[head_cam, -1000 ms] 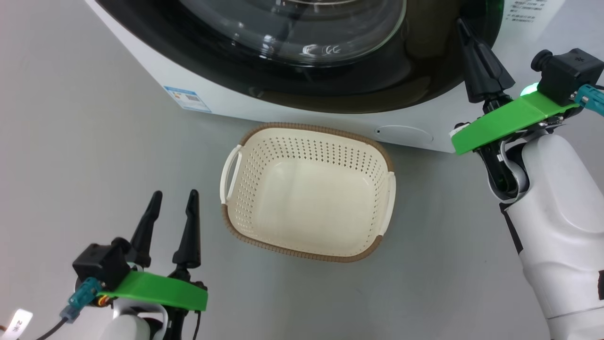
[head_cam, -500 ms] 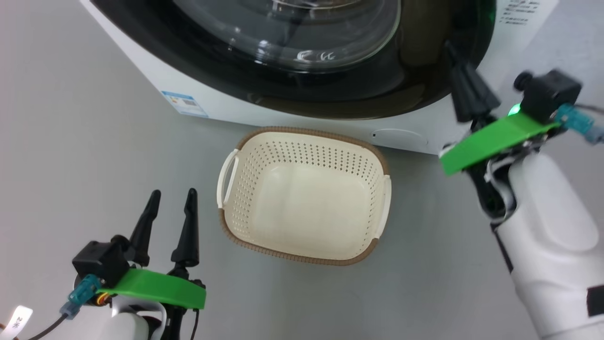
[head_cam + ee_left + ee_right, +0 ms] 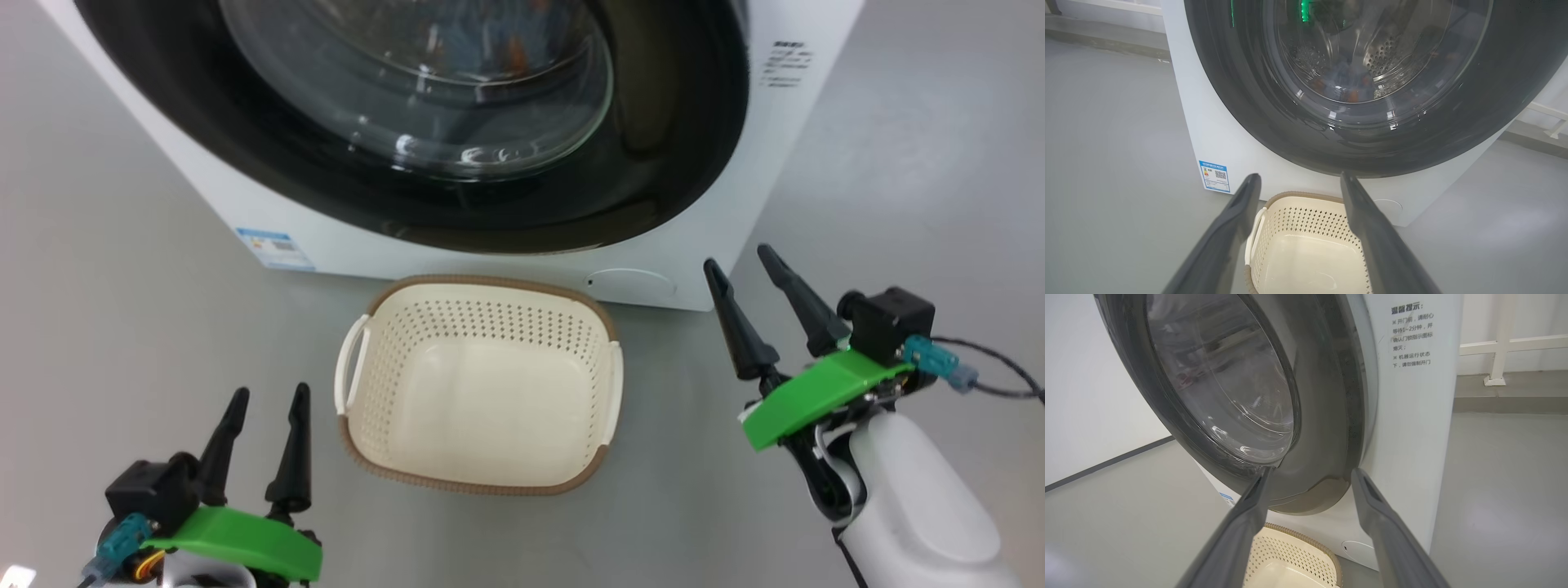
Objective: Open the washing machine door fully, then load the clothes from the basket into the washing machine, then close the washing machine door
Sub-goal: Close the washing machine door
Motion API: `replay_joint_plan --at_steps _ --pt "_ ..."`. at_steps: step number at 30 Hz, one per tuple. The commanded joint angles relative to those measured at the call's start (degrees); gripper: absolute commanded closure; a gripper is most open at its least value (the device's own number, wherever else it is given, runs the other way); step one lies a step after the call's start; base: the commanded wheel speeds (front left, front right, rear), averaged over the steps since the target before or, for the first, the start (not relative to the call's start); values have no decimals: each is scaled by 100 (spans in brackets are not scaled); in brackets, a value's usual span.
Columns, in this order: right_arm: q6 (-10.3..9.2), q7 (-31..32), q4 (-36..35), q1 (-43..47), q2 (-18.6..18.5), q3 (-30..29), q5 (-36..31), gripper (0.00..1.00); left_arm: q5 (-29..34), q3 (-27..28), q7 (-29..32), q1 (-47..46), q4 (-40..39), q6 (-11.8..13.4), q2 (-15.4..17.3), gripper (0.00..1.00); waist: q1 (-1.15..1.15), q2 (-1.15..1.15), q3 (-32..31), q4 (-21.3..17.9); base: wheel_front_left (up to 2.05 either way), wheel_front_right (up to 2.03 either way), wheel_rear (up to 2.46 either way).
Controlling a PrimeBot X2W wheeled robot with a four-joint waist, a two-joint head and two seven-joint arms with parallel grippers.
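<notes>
Head view first: the washing machine door point(image 3: 653, 163) lies against the front of the washing machine point(image 3: 784, 147), ahead of and above both sets of jaws. The basket point(image 3: 457, 483) sits on the floor between them with nothing in it. In the left wrist view the clothes point(image 3: 1345, 85) show through the glass as blue and orange patches down in the drum, beyond the left fingertips. The left gripper point(image 3: 271, 392) and the right gripper point(image 3: 736, 256) both stand with jaws spread wide, holding and touching nothing.

My worry is the latch. In the right wrist view the rim looks flush with the cabinet, but I cannot tell whether it is caught. If not, the door could swing out toward the right jaws, which hang near that corner. A further push with splayed fingers might slip on the glossy rim.

The basket lies just under the door's lower edge, so a low reach forward could nudge it. A blue label point(image 3: 275, 248) sits beyond the left jaws and a printed notice point(image 3: 1410, 337) above the right ones.
</notes>
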Motion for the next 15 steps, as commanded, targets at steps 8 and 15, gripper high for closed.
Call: replay_joint_plan --at_steps 8,15 --pt "-34 -27 -229 586 90 -80 51 0 -24 205 -37 188 -17 -9 346 0 0 0 -507 -540 0 0 0" --pt "-34 -27 -266 947 11 -249 9 0 22 297 -37 311 -32 -9 422 0 0 0 -696 -840 0 0 0"
